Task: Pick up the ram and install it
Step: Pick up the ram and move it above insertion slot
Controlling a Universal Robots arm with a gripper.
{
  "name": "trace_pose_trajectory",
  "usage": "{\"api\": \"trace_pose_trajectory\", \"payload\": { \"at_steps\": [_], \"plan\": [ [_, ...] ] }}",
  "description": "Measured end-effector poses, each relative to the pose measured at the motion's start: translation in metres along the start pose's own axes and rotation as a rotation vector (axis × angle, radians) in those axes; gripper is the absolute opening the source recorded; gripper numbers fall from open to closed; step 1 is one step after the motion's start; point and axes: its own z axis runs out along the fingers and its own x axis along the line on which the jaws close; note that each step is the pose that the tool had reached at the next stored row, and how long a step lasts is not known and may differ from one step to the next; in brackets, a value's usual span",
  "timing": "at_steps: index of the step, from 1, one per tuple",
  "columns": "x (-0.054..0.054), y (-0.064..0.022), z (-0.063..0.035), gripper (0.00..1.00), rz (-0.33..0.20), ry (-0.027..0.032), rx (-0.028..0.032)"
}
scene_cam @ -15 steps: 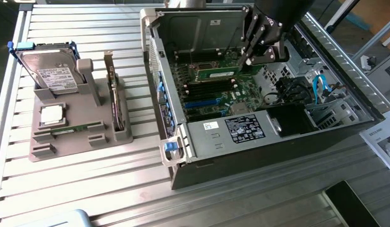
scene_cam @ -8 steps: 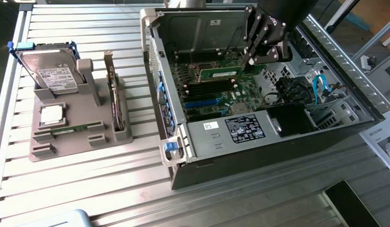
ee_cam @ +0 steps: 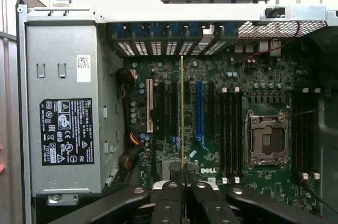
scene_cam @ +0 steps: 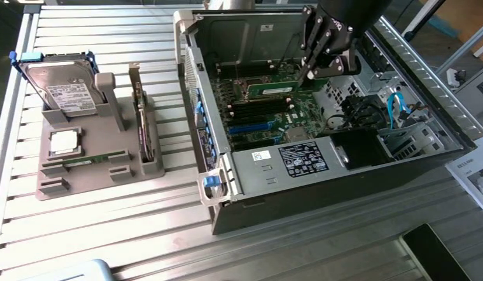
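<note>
1. Above the motherboard, inside the open case, the gripper is closed on the ram.
2. The ram is held level, with its long edge parallel to the memory slots.
3. In the wrist view the ram shows edge-on as a thin line between the fingers. The CPU socket lies off to one side.
4. The ram appears to hang clear of the board; contact with a slot cannot be confirmed.
5. The case lies on its side on the table, toward the edge at the exterior view's right. The power supply fills its near corner.
6. A grey holder sits near the table edge at the exterior view's left, well apart from the gripper. It carries:
   - a hard drive, standing upright;
   - a card, upright in its slot;
   - a second green stick, standing on its long edge.
</note>
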Motion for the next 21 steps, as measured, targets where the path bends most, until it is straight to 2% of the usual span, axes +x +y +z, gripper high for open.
{"api": "trace_pose_trajectory", "payload": {
  "at_steps": [21],
  "plan": [
    [-0.026, 0.0005, 0.0032, 0.12, 0.000, -0.0005, 0.0000]
  ]
}}
